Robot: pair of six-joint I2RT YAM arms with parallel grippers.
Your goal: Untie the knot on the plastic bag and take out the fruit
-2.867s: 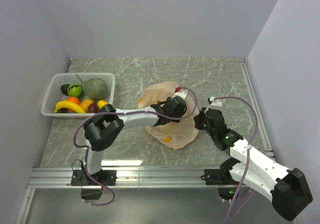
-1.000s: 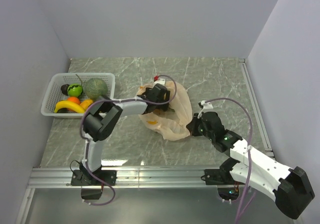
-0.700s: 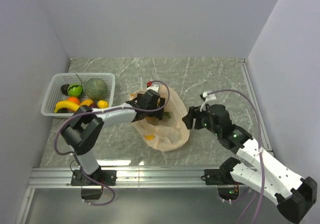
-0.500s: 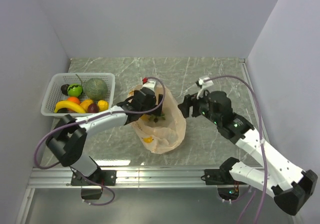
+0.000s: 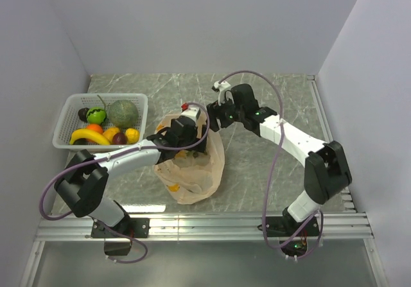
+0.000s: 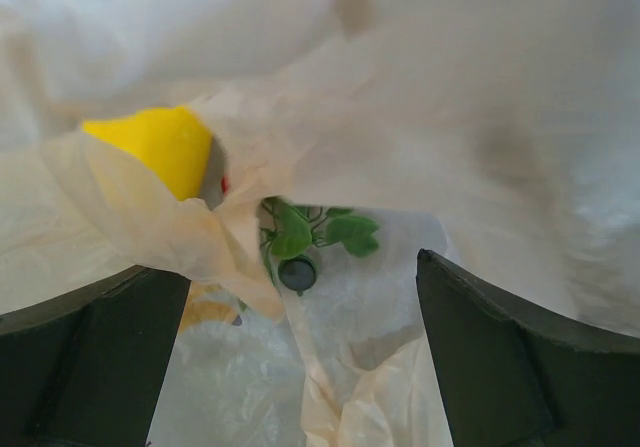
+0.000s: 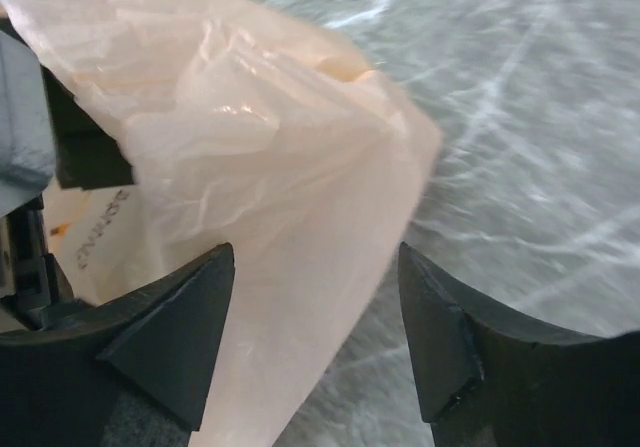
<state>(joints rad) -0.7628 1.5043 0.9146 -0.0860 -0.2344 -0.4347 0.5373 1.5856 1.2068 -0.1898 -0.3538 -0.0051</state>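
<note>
The crinkled, translucent pale-orange plastic bag (image 5: 192, 174) sits mid-desk (image 5: 270, 165), a yellow fruit (image 6: 160, 147) showing inside, the left end effector (image 6: 290, 277) spread open within it and the right end effector (image 7: 315, 252) open at its upper edge.

White mesh basket (image 5: 106, 95) at far-left corner of desk (image 5: 276, 97), close to left wall. Inside: big grey-green melon (image 5: 122, 113) in basket's far-right corner; bright green round fruit w/ black marks (image 5: 96, 115) just left of it. Desk top grey-green, marble look w/ white veins. Aluminium rail (image 5: 205, 226) along near edge. Plain pale walls (image 5: 205, 24) on 3 sides.
</note>
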